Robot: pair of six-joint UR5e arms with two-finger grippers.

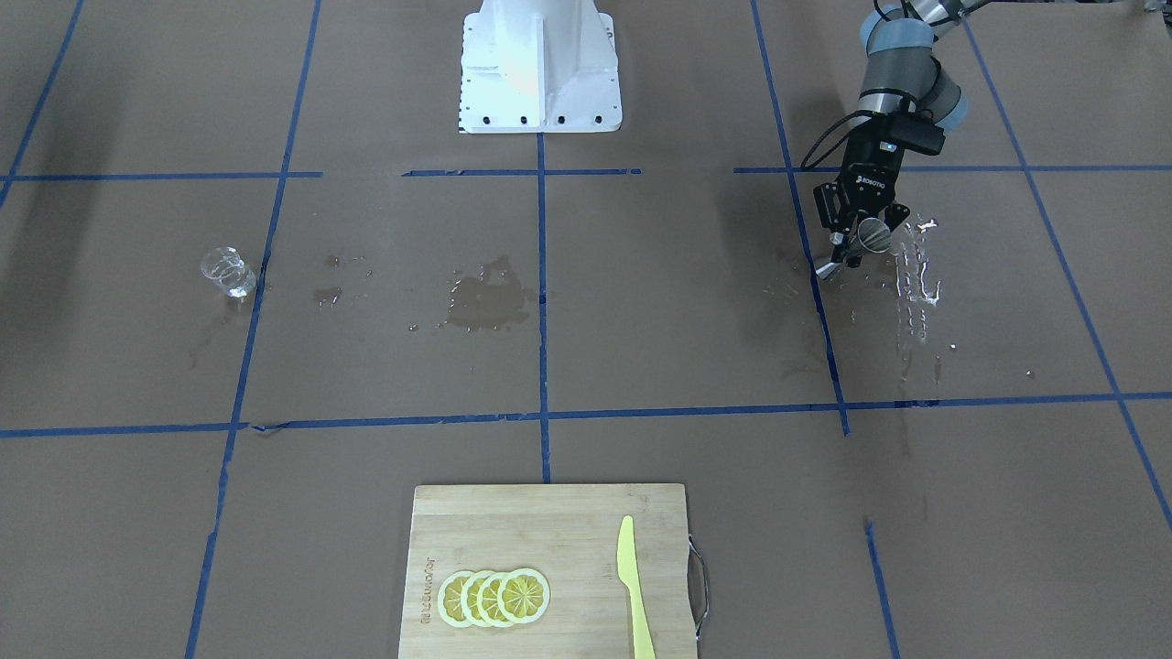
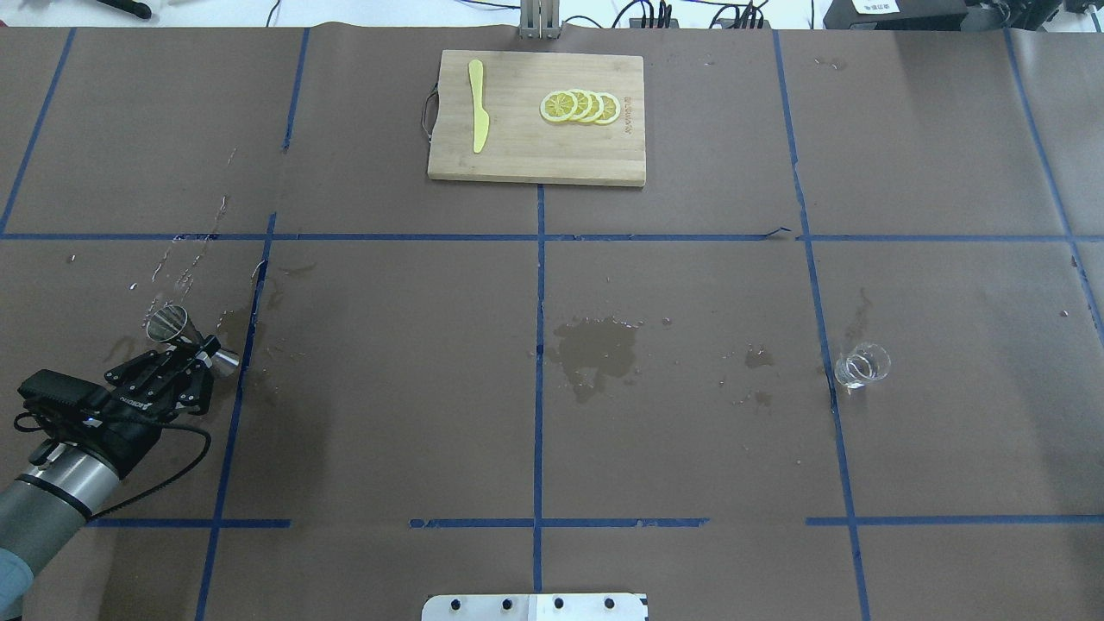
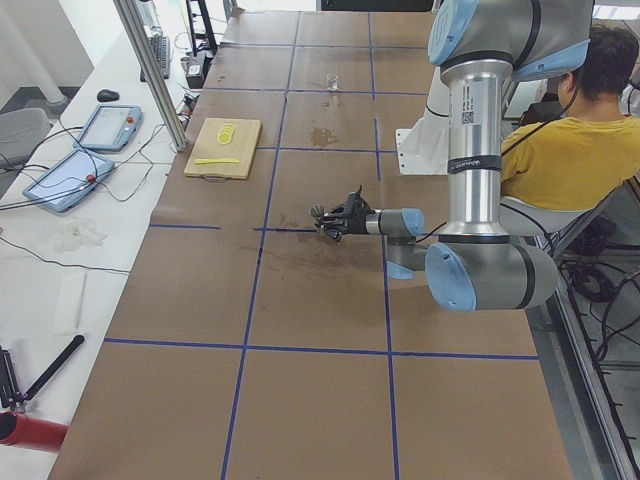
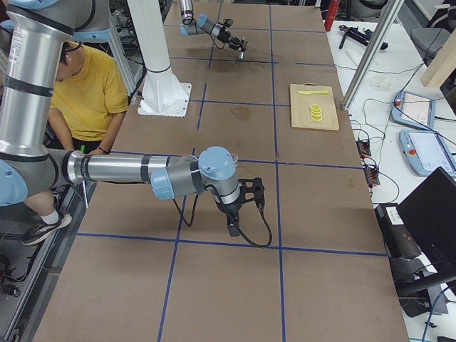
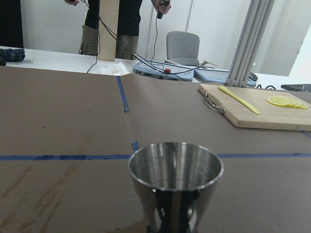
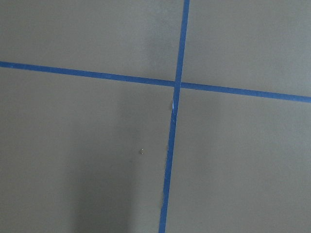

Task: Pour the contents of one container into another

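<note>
The brown tabletop (image 2: pixel 388 431) tells you most of it: a dark wet patch (image 2: pixel 595 345) sits near its middle, and a scatter of droplets (image 2: pixel 185 267) lies just beyond the left arm's reach point. So liquid is on the paper rather than in a vessel.

Your left arm (image 2: pixel 52 483) comes in low on its own side. The right arm (image 4: pixel 128 169) hangs over bare paper well apart from everything. Its end effector (image 4: pixel 234 214) shows only in the side view, so I cannot tell whether it is apart or together.

The cutting board (image 2: pixel 535 147) at the far edge, with its yellow knife (image 2: pixel 477 116) and lemon slices (image 2: pixel 580 106), plays no part here.

The left end effector (image 2: pixel 197 354) is clamped on the waist of a metal measuring cup (image 2: pixel 168 323), held just off the tabletop. From the wrist view I see no liquid in its bowl, though the shiny walls make that uncertain.

The glass (image 2: pixel 861 364) stands upright on the opposite side, well apart from the cup; I cannot tell its fill.

My read: you have the grasp, but the carry across and the pour are left.
</note>
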